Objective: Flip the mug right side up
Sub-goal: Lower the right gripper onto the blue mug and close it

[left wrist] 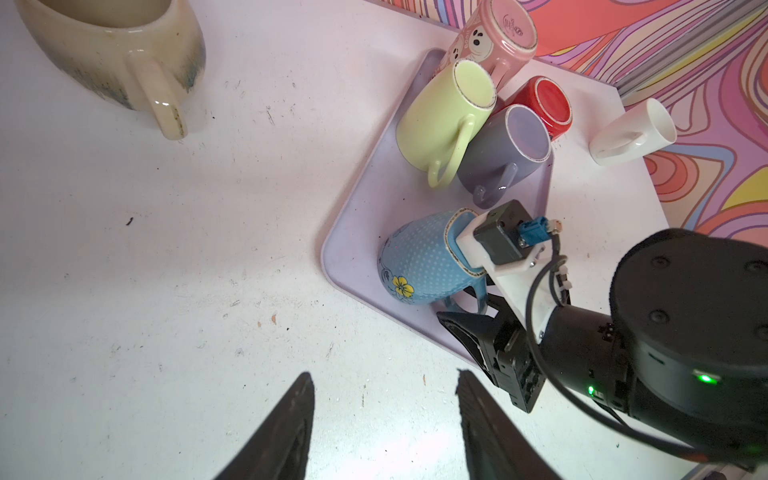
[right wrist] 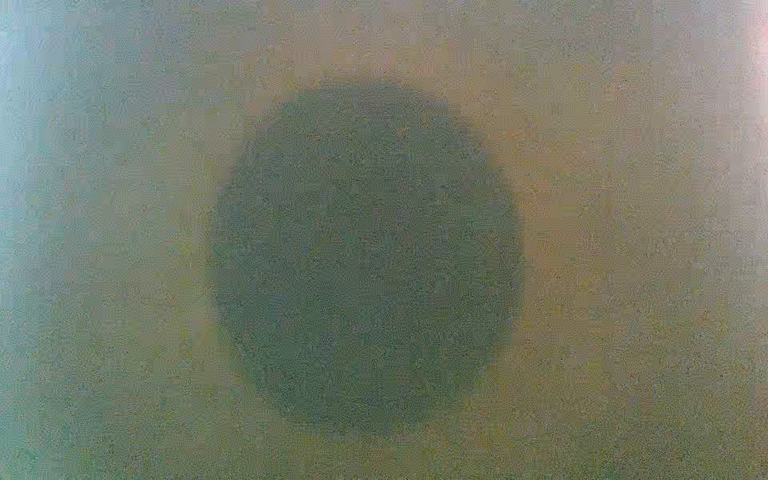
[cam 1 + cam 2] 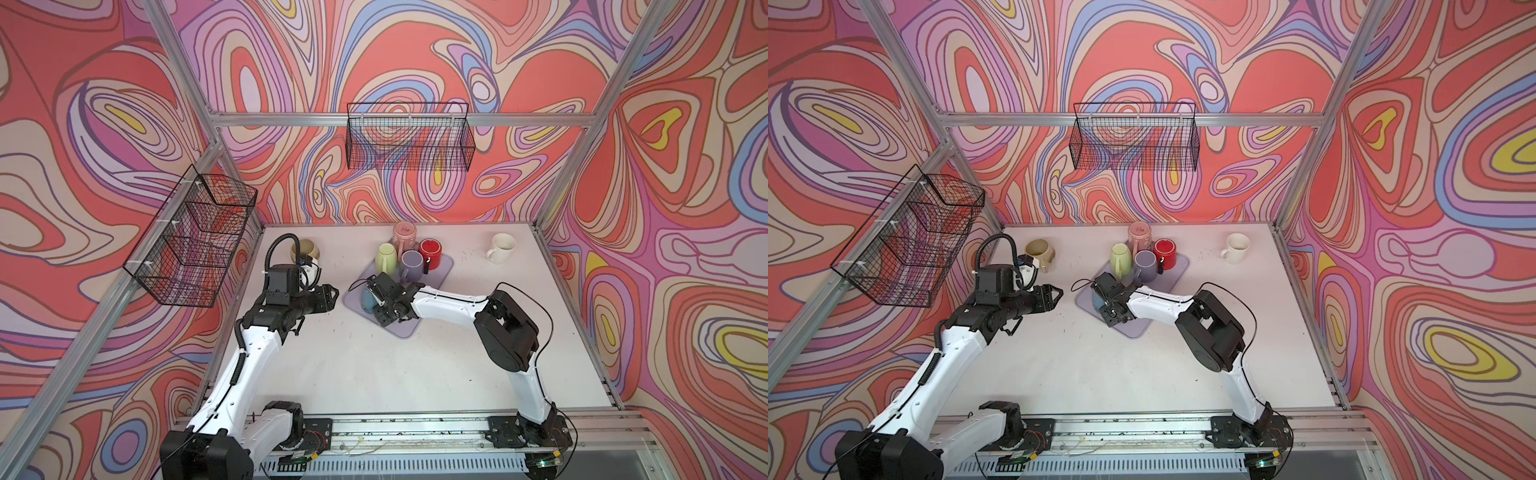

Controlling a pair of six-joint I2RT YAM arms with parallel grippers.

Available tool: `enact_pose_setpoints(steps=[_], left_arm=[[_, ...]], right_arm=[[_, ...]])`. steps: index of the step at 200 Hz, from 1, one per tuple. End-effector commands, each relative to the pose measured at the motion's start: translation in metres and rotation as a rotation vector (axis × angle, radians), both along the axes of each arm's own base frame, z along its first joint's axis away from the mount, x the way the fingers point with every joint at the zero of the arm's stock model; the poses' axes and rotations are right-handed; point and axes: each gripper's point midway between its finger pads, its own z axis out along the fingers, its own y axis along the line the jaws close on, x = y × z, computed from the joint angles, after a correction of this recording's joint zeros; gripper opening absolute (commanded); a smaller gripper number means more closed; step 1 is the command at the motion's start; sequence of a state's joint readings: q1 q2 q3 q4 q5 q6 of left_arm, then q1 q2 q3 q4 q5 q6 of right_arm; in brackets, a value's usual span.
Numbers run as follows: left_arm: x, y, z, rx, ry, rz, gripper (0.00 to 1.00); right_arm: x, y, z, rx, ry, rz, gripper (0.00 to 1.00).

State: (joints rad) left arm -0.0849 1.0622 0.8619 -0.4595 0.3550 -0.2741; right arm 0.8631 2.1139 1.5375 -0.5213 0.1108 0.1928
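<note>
Two claws, both mine. Left claw [image 1: 383, 376] released: fingers apart, nothing between them, over bare worktop [image 1: 166, 270], left of centre in both top views. Right claw [image 3: 376, 305] is at the blue mug [image 1: 419, 266], near frame centre in both top views. The mug stands base-up at the lower-left end of the lavender tray [image 1: 357, 224], mouth down. One finger [image 1: 461, 332] sits just beside the handle. Fingers part open; clenched on the handle or not, cannot tell. Right wrist view all blur. Green mug [image 1: 440, 124], purple mug [image 1: 503, 153] and red mug [image 1: 544, 108] sit base-up at the tray's upper end.
</note>
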Motion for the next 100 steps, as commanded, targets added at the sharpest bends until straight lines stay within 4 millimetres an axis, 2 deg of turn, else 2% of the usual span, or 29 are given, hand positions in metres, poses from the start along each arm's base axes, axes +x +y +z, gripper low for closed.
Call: enact_pose_setpoints(steps=[1,37,62,100], left_arm=[[0.000,0.002,0.003,0.000,-0.013,0.005,0.57],[-0.001,0.001,0.003,-0.002,-0.011,0.003,0.58],[-0.001,0.001,0.003,-0.001,-0.011,0.002,0.57],[0.000,0.001,0.002,-0.003,-0.008,0.001,0.57]], right_arm=[[0.004,0.001,0.013,0.015,-0.022,0.007,0.49],[0.011,0.003,0.007,0.014,-0.026,0.000,0.42],[0.010,0.004,0.004,0.018,-0.017,-0.001,0.32],[0.010,0.001,0.016,0.027,-0.038,-0.003,0.21]])
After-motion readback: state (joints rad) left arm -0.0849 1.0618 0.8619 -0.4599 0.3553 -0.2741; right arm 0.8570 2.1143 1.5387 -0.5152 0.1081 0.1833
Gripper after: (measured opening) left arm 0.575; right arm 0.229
